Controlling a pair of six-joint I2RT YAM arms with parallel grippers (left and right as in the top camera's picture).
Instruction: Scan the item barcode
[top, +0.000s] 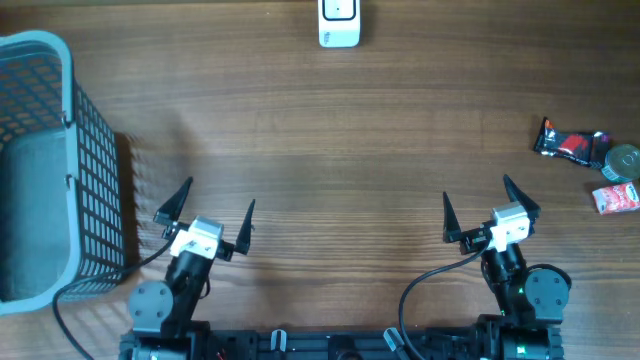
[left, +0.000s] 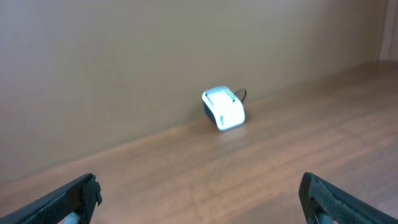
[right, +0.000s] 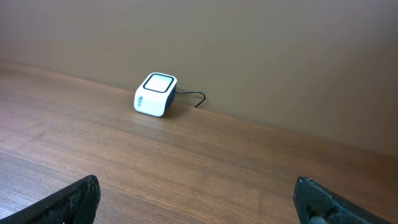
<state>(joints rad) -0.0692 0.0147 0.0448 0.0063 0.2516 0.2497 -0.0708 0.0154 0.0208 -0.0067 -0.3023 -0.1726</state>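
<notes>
scanner location: middle of the far edge of the table, white housing, window facing up. in the right wrist view a dark cable leaves its rear side.

items for scanning: look at the right edge of the table, well apart from the scanner. a dark snack packet lies there, a round tin just beside it, and a red and white packet toward the near edge. you cannot make out a barcode on any of them from overhead.

a grey mesh basket stands at the left edge.

left gripper: near edge, left of centre, jaws spread wide over bare wood, fingers aimed at the far edge.

right gripper: near edge, right of centre, jaws spread wide over bare wood, well apart from the three items.
</notes>
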